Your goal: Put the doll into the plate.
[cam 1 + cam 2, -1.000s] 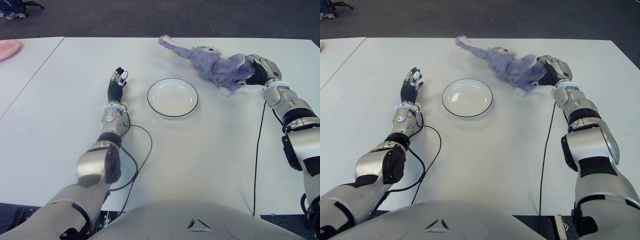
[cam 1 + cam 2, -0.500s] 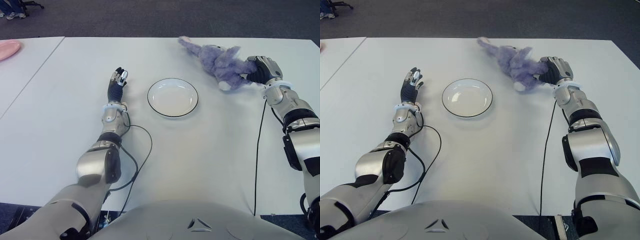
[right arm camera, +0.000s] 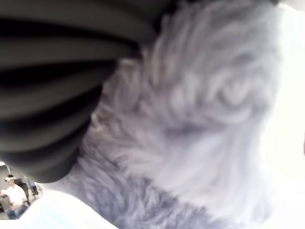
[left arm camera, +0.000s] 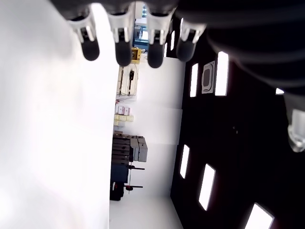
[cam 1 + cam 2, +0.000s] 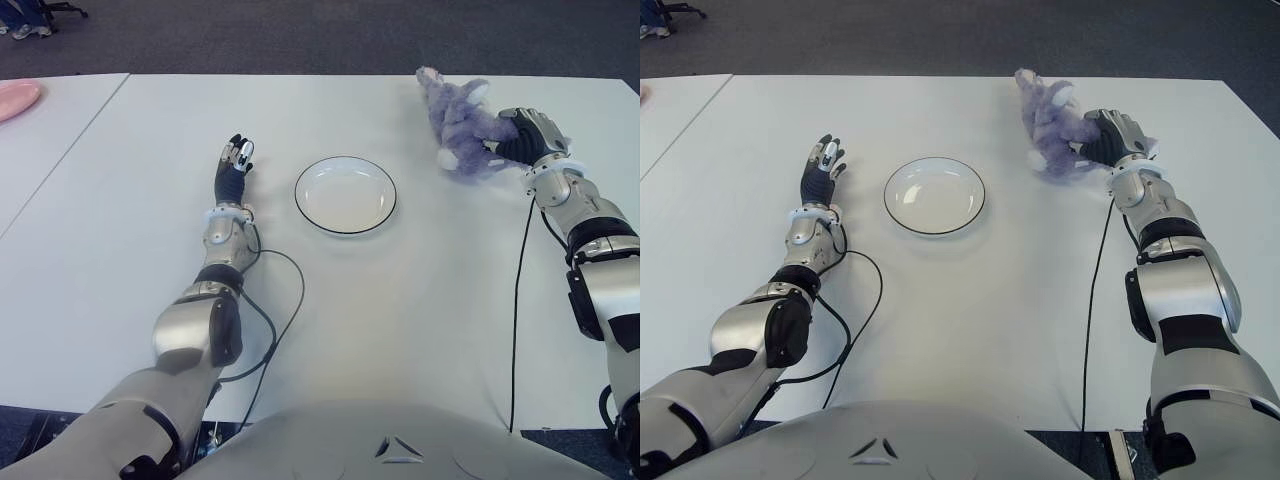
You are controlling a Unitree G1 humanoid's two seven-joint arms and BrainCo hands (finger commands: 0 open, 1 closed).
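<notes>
A fluffy purple doll (image 5: pixel 460 120) is held at the far right of the white table (image 5: pixel 400 300), with my right hand (image 5: pixel 522 138) shut on its rear end. Purple fur (image 3: pixel 200 119) fills the right wrist view, pressed against dark curled fingers (image 3: pixel 52 95). The white plate (image 5: pixel 345 194) with a dark rim lies empty at the table's middle, well to the left of the doll. My left hand (image 5: pixel 234 160) shows left of the plate, fingers straight and holding nothing (image 4: pixel 124 43).
A pink dish (image 5: pixel 15 98) sits on a neighbouring table at the far left. Black cables (image 5: pixel 515 300) run along both arms over the tabletop. Dark floor lies beyond the table's far edge.
My right hand has swung the doll from lying stretched out leftward to bunched up and more upright, moving it right and away from the plate. The left hand has not moved.
</notes>
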